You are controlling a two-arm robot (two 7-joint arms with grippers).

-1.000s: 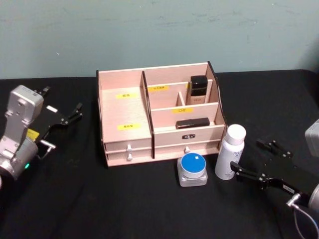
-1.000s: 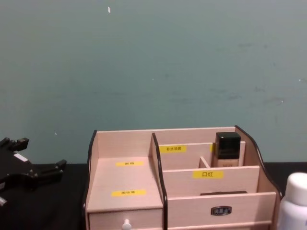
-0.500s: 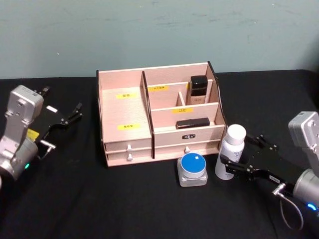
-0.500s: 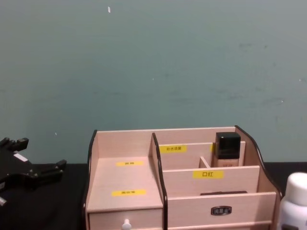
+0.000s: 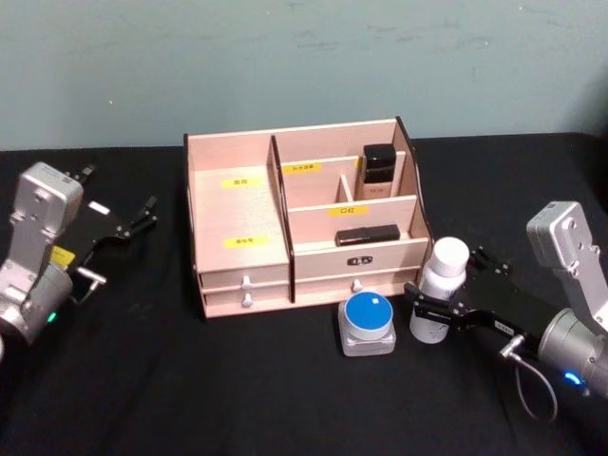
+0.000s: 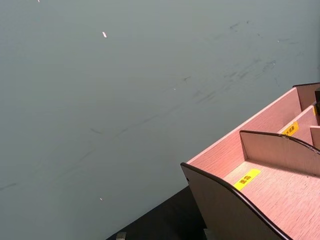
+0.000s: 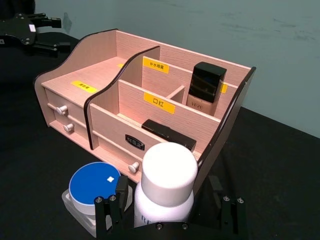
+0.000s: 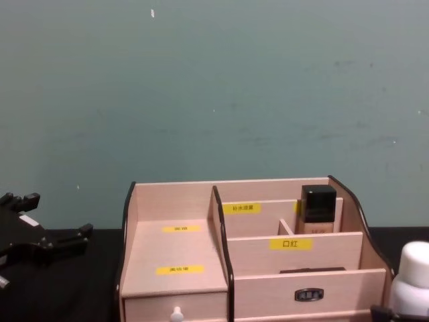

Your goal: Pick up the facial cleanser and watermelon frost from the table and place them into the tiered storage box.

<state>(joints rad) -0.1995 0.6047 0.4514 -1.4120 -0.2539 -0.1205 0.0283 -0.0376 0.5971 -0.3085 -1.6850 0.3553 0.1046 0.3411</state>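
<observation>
A white bottle with a white cap, the facial cleanser [image 5: 440,285] [image 7: 167,180] [image 8: 412,275], stands upright on the black table just right of the tiered storage box [image 5: 237,204] [image 7: 100,75] [image 8: 177,248] [image 6: 280,185]. A small clear jar with a blue lid, likely the watermelon frost [image 5: 369,323] [image 7: 92,187], sits in front of the box's drawers. My right gripper [image 5: 446,280] [image 7: 167,212] is open, one finger on each side of the bottle's lower body with small gaps. My left gripper [image 5: 119,188] [image 8: 57,216] rests open at the far left.
The box's rear right compartment holds a black-capped bottle [image 5: 378,171] [image 7: 204,87], and a flat black item [image 5: 366,234] lies in the front right tier. The box's large left compartments are bare. Black tabletop stretches in front and to both sides.
My right gripper has slid left toward the box until its open fingers straddle the white bottle. The bottle, jar and left arm have not moved.
</observation>
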